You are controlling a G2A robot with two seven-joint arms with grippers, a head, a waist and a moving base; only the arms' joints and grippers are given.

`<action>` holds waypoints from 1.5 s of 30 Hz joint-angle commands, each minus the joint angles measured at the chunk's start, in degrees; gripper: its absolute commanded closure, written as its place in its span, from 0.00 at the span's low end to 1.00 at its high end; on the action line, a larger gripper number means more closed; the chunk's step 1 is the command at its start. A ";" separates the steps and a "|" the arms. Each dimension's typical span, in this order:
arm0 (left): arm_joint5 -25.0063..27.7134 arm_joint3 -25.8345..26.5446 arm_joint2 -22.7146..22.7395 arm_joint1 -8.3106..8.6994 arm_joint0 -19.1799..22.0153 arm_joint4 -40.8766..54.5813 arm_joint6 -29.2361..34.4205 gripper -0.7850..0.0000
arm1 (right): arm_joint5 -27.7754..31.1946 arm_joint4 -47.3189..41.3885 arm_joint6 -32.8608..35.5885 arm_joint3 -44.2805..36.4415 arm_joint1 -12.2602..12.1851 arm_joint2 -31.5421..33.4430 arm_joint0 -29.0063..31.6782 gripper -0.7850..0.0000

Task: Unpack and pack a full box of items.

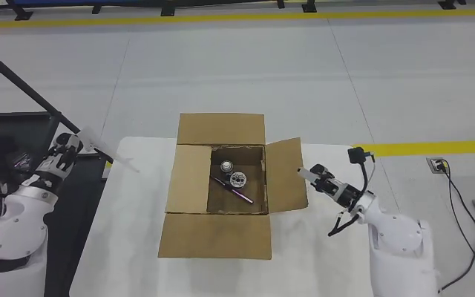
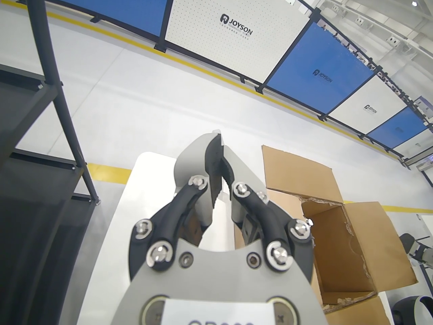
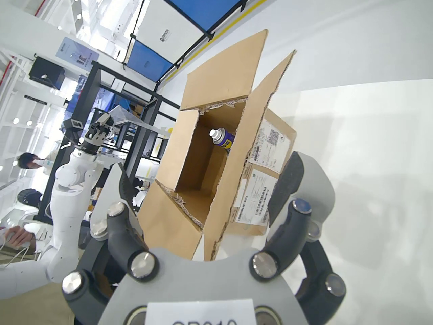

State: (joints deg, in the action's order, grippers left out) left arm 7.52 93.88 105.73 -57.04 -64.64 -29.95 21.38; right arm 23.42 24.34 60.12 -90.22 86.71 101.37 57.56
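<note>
1. Top view: the box (image 1: pixel 215 234) is sitting in the middle of the white table (image 1: pixel 133 223), with all four flaps folded out. Inside, a spray can (image 1: pixel 226 165) is standing upright. A round part (image 1: pixel 237 178) is lying just beside it, and a dark stick (image 1: pixel 234 190) is lying slantwise across the bottom. The right gripper (image 1: pixel 306 172) is hovering just beside the side flap (image 1: pixel 286 174), which is standing between it and the opening. The left gripper (image 1: pixel 85 139) is hanging well apart from the box, past the table's edge and next to a black rack (image 1: pixel 30 126). A yellow line (image 1: pixel 415 147) is crossing the floor, and a cable (image 1: pixel 454 200) is trailing behind the right arm.

2. Left wrist view: the left gripper's fingers (image 2: pixel 192 160) are pressing together at the tips with a thin, clear piece of plastic between them. The table is lying underneath, and the open box (image 2: pixel 338 224) is showing a bare inner wall off to one side. The rack (image 2: pixel 54 96) is rising close by. Blue and white panels (image 2: pixel 236 28) are lining the floor beyond.

3. Right wrist view: the right gripper's fingers (image 3: pixel 287 177) are spread wide apart and holding nothing. The box is facing the gripper, and the side flap's torn edge (image 3: pixel 233 187) is jutting up between the fingers. The spray can (image 3: pixel 221 136), white cap up, is showing deep inside against the wall. Paper labels (image 3: pixel 257 191) are covering the box's outer side.
</note>
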 commanded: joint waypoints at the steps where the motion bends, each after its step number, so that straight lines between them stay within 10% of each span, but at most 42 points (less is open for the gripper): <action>1: -0.32 0.05 -0.02 0.00 -0.24 -0.06 -0.19 1.00 | 2.52 -2.58 1.44 0.77 -0.29 -0.96 -1.00 0.00; 15: -1.26 2.01 0.07 -0.11 -2.87 0.87 -2.07 1.00 | 6.85 -2.95 2.52 5.62 -0.28 -21.80 -13.17 0.00; 29: -1.30 3.17 2.64 -0.15 -6.49 2.71 -3.36 1.00 | 3.10 0.63 -8.00 34.81 3.24 -40.26 -30.89 0.00; 45: -0.36 3.23 2.22 0.08 -5.80 2.16 -1.80 1.00 | 24.47 -9.38 -12.47 27.67 1.36 -36.55 -26.13 0.00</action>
State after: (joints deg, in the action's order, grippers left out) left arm 7.10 97.19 107.96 -56.98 -70.52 -27.73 19.50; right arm 46.05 15.51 47.80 -60.86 88.44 63.84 30.44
